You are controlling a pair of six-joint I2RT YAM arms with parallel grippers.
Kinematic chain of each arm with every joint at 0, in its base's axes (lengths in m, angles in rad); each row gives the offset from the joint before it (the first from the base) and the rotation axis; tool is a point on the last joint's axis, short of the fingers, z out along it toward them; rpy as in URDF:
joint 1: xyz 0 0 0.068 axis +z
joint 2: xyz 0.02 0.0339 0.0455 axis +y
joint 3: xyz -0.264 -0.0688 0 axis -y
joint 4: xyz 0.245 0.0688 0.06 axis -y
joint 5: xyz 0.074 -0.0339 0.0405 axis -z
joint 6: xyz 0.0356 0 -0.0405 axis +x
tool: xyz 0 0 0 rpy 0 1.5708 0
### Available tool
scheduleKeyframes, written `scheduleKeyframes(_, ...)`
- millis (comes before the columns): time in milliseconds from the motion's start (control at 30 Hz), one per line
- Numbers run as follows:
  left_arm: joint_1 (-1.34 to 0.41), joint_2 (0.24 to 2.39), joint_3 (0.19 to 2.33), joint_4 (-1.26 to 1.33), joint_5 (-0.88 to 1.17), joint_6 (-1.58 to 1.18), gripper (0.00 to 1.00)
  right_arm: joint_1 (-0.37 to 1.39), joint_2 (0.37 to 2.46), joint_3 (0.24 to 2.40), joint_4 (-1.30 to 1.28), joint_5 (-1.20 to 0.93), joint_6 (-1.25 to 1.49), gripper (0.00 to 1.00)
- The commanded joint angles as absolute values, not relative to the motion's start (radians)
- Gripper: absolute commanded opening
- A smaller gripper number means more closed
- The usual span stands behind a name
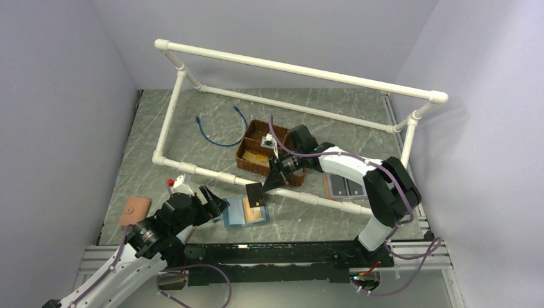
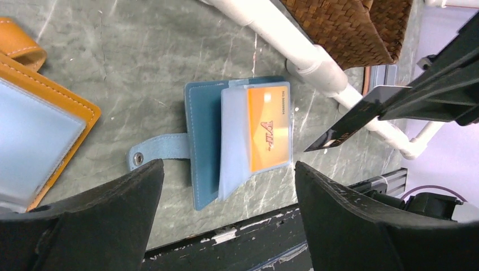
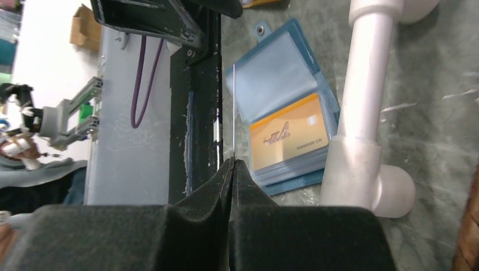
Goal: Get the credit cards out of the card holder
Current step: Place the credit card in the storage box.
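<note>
Grey marbled tabletop (image 2: 141, 51) runs under everything. Nearest me, my left fingers (image 2: 85, 226) stand wide with nothing between them, hovering over the card holder (image 2: 203, 141), which lies open and flat on my side of the white pipe (image 2: 316, 62). That is my first worry: nothing pins the holder, so if the orange card (image 2: 268, 132) in its clear sleeve gets tugged, the whole holder may slide or lift with it instead of giving the card up. Closing down from here, I could also snag the strap tab (image 2: 164, 149) or fold the cover rather than brace it. Farther out, my right fingers (image 3: 192, 226) are pinched tight on the dark credit card (image 2: 344, 124), holding it by one narrow edge, up off the tabletop beside the pipe. So thin a bite could let it pivot or drop, and a careless swing might knock it against the pipe or the wicker basket (image 1: 256, 154) beyond.
</note>
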State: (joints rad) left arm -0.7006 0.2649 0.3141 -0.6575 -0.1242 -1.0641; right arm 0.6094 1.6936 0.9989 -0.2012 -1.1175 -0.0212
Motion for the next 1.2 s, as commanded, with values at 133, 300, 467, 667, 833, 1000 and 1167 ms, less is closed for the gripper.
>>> scheduleKeyframes(133, -0.699, 0.211, 0.34, -0.57, -0.151, -1.024, 0.95, 0.588, 1.538, 1.072, -0.307, -1.023, -0.189, 0.0)
scheduleKeyframes(300, -0.699, 0.216, 0.362, -0.535, -0.143, -0.976, 0.95, 0.532, 1.521, 1.106, -0.343, -0.992, -0.221, 0.0)
scheduleKeyframes(467, -0.699, 0.248, 0.387, -0.503, -0.135, -0.925, 0.95, 0.479, 1.503, 1.148, -0.371, -0.905, -0.267, 0.0)
scheduleKeyframes(667, -0.699, 0.291, 0.418, -0.494, -0.12, -0.884, 0.95, 0.43, 1.521, 1.244, -0.405, -0.795, -0.336, 0.0)
scheduleKeyframes(833, -0.699, 0.277, 0.412, -0.499, -0.116, -0.88, 0.95, 0.387, 1.623, 1.389, -0.438, -0.728, -0.372, 0.0)
scheduleKeyframes(1000, -0.699, 0.234, 0.399, -0.514, -0.122, -0.89, 0.95, 0.383, 1.726, 1.518, -0.452, -0.646, -0.399, 0.0)
scheduleKeyframes(1167, -0.699, 0.204, 0.4, -0.545, -0.129, -0.889, 0.95, 0.384, 1.817, 1.597, -0.463, -0.569, -0.417, 0.0)
